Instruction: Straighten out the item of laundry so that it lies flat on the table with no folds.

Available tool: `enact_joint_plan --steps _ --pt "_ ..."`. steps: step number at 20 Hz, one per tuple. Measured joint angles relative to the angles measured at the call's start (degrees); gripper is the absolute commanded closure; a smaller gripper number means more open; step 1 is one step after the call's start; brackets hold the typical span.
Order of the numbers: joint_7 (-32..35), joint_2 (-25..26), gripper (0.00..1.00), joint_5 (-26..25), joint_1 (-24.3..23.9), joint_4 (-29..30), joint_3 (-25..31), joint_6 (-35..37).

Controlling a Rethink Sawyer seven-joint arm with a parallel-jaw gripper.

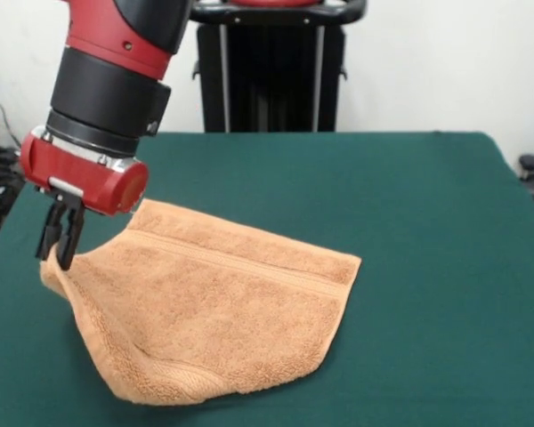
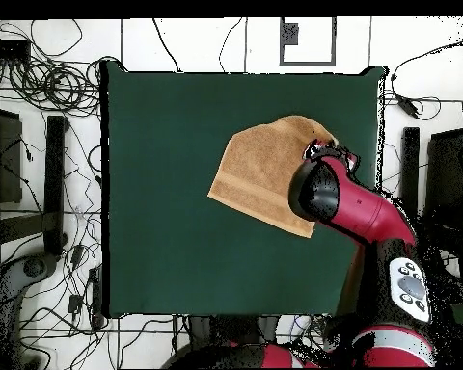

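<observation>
Here the gripper [image 1: 60, 252] pinches the towel's [image 1: 222, 311] lifted left corner.

Soft, even light is filling both views, with no glare. The towel [image 1: 218, 307] is casting only a thin shadow on the table [image 1: 427, 267] toward six o'clock, and the arm [image 1: 107, 89] is looking slightly blurred.

— What's the towel [image 1: 218, 311] made of?

— Looped terry cloth, rough and matt, with flatter woven bands near its edges.

— And the table [image 1: 427, 222]?

— Covered in a dark green felt-like cloth — matt, smooth, no sheen.

— The arm [image 1: 116, 62]?

— Glossy red and black shells, a metal ring, matt black gripper [image 1: 58, 236].
</observation>
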Motion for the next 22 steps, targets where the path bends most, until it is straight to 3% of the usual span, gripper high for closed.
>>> enact_joint_plan --steps 13,22 --pt "0.0 -0.3 1.0 -2.8 -1.5 -0.9 1.0 0.3" --pt "0.0 -4.2 1.0 -2.8 -0.7 -0.9 0.9 7.8"
